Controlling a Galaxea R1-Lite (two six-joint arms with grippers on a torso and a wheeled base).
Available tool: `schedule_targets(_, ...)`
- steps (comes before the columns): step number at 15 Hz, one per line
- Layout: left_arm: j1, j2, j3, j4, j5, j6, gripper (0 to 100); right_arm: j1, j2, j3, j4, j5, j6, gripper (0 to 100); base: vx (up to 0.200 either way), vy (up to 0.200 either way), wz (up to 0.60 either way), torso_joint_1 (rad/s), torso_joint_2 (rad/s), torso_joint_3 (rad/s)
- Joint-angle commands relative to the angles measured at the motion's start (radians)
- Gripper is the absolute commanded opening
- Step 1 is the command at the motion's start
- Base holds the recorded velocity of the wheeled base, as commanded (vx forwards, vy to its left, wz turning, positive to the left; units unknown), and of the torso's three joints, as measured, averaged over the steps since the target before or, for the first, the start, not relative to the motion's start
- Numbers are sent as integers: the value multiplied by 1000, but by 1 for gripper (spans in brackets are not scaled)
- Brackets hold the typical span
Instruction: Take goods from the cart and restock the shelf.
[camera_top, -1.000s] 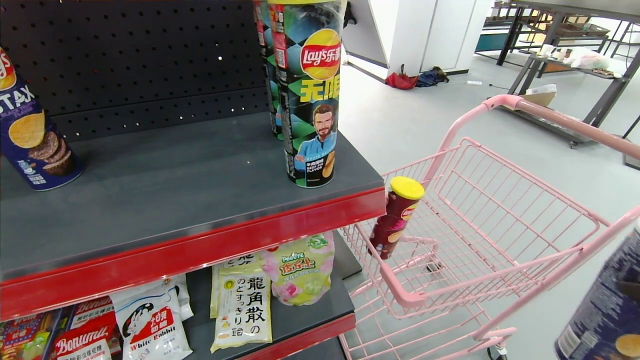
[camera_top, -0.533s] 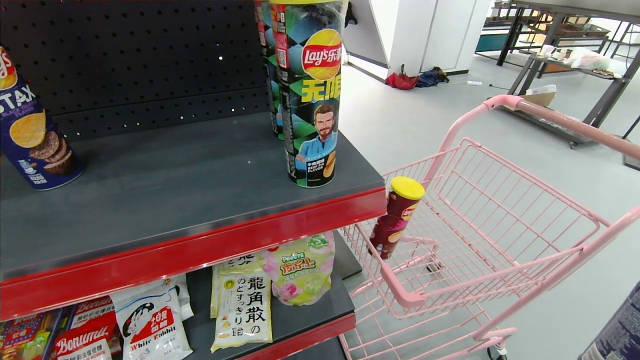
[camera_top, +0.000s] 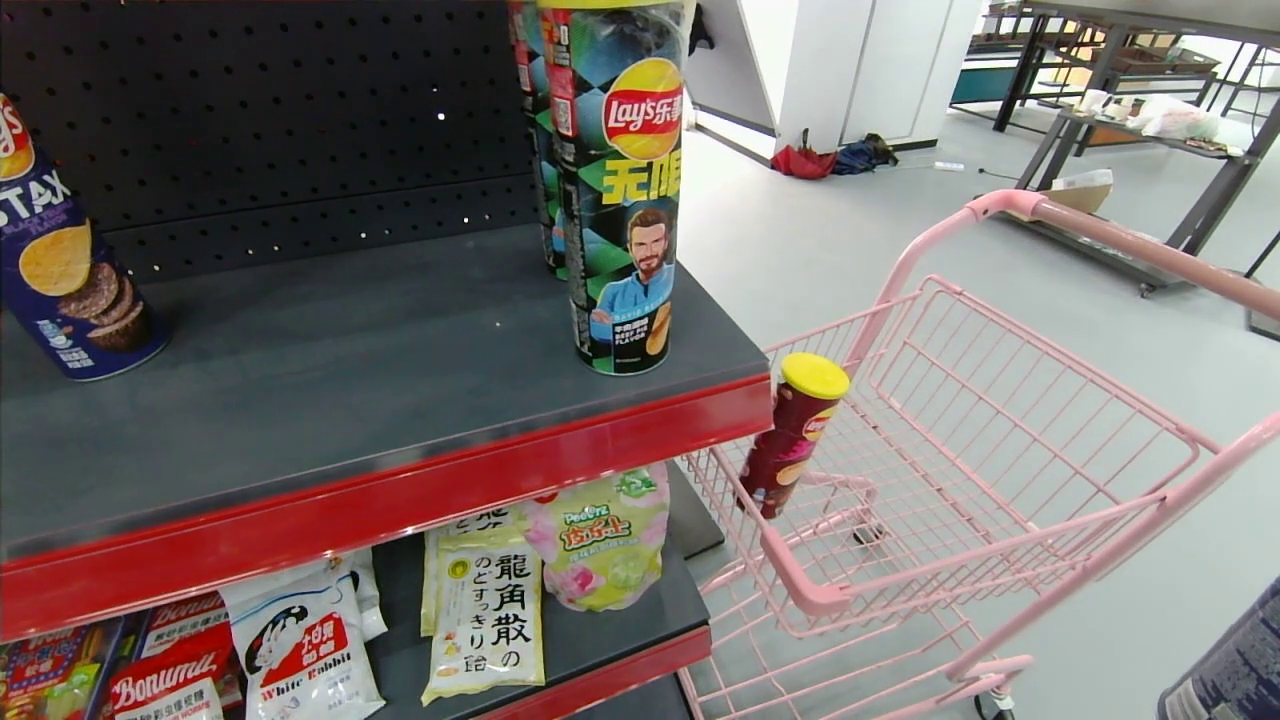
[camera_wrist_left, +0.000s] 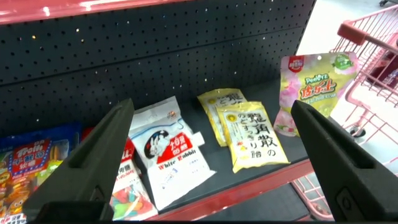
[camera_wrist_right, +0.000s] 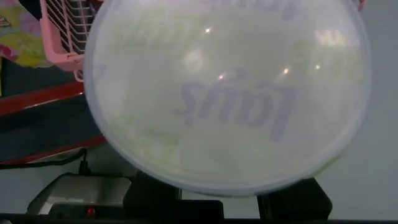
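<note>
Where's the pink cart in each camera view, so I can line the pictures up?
Head view: pink cart on the right of the frame.
Left wrist view: cart beyond the green-and-pink pouch.
Right wrist view: cart corner behind the chip can lid.
Shared landmark: the lower shelf's red edge, next to the cart.

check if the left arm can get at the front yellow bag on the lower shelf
Probably yes: the left gripper sits in front of the lower shelf with its fingers open, and the front yellow bag lies flat near the shelf's edge with nothing on top of it.
</note>
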Motion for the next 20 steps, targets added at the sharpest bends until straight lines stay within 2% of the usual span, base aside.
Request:
schedule_targets(1, 0, 1, 0, 1, 0, 1, 100, -3, -18, 27, -6, -3, -8, 0, -200, 0, 0, 7, 2, 2)
schedule_targets(5, 0, 1, 0, 1, 0, -1, 100, -3, -17, 27, -7, -8, -14, 0, -200, 0, 0, -2, 2, 1)
schedule_targets(10, 0, 1, 0, 1, 0, -1, 100, -2, -18, 29, -7, -8, -22, 0, 0, 0, 0, 17, -44, -37)
schedule_targets(20, 0, 1, 0, 1, 0, -1, 100, 1, -17, 24, -9, -5, -45, 0, 0, 0, 0, 180, -523, -345)
